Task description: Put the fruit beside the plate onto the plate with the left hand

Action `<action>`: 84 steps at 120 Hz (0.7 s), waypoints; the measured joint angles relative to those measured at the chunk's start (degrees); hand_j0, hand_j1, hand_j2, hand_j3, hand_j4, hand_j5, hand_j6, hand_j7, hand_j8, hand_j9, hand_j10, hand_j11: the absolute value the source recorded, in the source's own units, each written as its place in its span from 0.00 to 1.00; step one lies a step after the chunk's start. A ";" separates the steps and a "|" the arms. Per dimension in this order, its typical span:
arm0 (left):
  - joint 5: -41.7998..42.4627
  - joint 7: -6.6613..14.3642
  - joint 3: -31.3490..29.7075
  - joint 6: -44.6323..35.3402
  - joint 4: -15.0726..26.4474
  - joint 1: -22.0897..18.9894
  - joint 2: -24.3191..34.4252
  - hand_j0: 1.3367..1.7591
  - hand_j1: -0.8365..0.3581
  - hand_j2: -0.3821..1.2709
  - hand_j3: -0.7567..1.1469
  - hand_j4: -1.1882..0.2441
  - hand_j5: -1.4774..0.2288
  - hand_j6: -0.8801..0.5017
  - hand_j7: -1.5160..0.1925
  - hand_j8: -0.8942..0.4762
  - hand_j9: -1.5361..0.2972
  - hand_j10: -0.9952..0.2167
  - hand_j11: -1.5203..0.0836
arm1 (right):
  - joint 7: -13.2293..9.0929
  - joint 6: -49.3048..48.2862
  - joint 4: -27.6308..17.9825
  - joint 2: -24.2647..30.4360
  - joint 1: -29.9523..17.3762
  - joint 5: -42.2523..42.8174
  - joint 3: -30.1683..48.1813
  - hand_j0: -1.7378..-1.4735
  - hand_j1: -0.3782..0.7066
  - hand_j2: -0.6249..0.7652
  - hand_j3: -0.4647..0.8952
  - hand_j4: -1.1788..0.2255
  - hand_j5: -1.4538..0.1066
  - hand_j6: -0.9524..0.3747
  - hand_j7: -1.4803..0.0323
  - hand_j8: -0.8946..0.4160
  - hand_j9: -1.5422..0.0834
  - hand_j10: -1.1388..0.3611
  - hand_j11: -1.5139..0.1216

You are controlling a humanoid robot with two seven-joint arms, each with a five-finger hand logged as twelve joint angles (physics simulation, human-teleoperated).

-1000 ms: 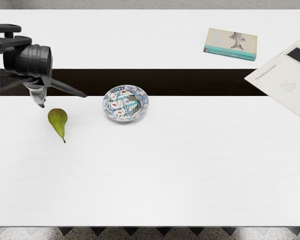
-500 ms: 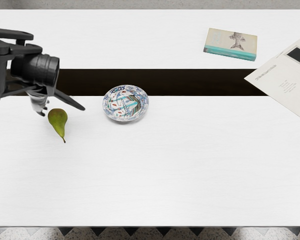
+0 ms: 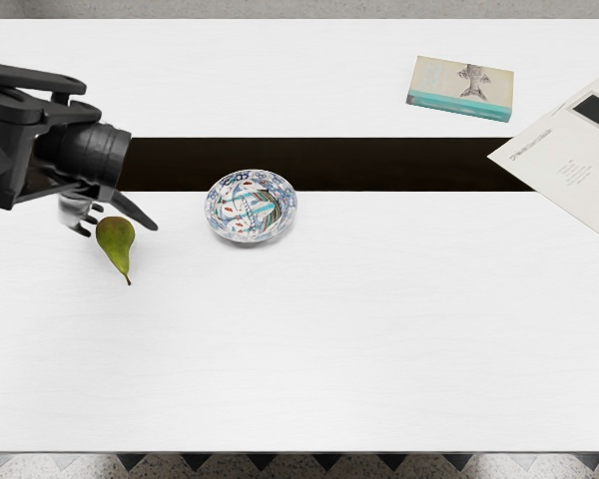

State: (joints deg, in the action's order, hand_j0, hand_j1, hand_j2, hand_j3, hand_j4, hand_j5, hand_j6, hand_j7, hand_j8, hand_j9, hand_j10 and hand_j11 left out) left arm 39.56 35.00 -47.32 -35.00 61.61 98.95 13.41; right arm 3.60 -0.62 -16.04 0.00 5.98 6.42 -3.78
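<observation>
Reach-to-grasp. We should straddle the pear's (image 3: 115,240) fat end before closing so it doesn't roll. Left hand (image 3: 92,205) hangs wrist-down, fingers (image 3: 76,217) spread and holding nothing. The pear lies on the table (image 3: 379,329) just beside the fingertips, stem pointing away. The plate (image 3: 251,207) sits apart, past the outstretched digit.
</observation>
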 joint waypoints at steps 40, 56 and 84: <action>0.00 0.00 -4.00 0.00 -0.12 -0.16 -2.15 0.76 0.75 0.26 0.40 0.66 0.68 0.46 0.70 0.47 0.66 0.62 0.75 | 0.00 0.00 -0.03 0.00 0.00 0.00 0.00 0.30 0.04 0.45 0.34 0.83 0.92 0.71 0.97 0.67 0.94 0.75 0.92; 0.02 0.00 -4.96 0.00 -0.19 -0.16 -2.29 0.76 0.74 0.26 0.40 0.66 0.68 0.46 0.70 0.47 0.66 0.62 0.75 | 0.00 0.00 -0.01 0.00 0.00 0.00 0.00 0.30 0.04 0.45 0.34 0.83 0.92 0.71 0.97 0.67 0.94 0.75 0.92; 0.17 0.00 -7.29 0.00 -0.35 -0.25 -3.66 0.76 0.74 0.26 0.40 0.65 0.68 0.46 0.70 0.47 0.66 0.61 0.75 | 0.00 0.00 0.00 0.00 0.00 0.00 0.00 0.30 0.04 0.45 0.34 0.83 0.92 0.71 0.97 0.67 0.94 0.75 0.92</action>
State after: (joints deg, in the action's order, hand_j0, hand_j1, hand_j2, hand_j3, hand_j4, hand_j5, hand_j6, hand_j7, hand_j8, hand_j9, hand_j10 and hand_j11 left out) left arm 39.74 35.00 -54.62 -35.00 61.26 98.70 9.75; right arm 3.60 -0.62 -16.04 0.00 5.98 6.42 -3.78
